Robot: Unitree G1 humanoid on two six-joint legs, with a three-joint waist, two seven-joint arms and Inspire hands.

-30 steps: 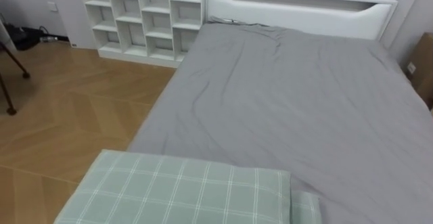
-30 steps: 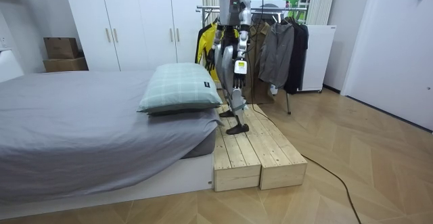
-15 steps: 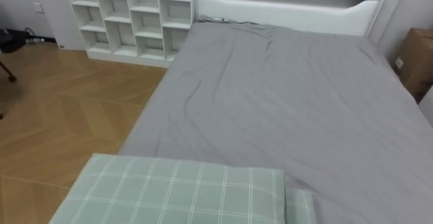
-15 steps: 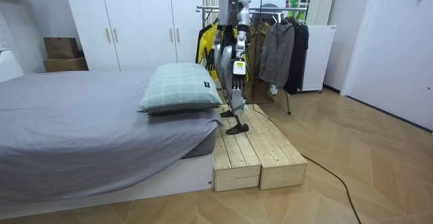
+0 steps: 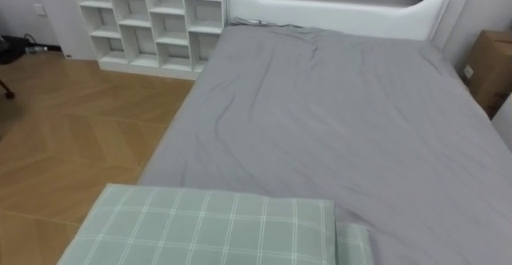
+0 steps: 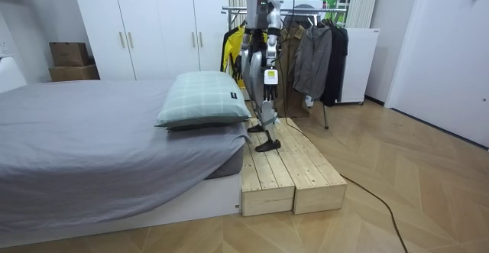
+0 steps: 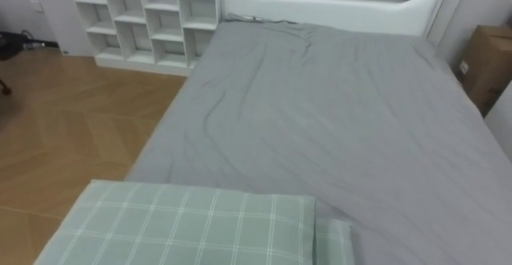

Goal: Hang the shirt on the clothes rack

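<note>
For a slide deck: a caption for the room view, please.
Robot stands on a wooden platform by the grey bed and checked pillow, loaded clothes rack behind.

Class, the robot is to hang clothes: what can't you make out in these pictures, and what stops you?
Left hand, room view: too small to tell whether it holds anything.
Clothes on the rack, room view: partly hidden behind the robot.
Pillow, eye views: cut off by the bottom edge.
Box, eye views: cut off by the right edge.
</note>
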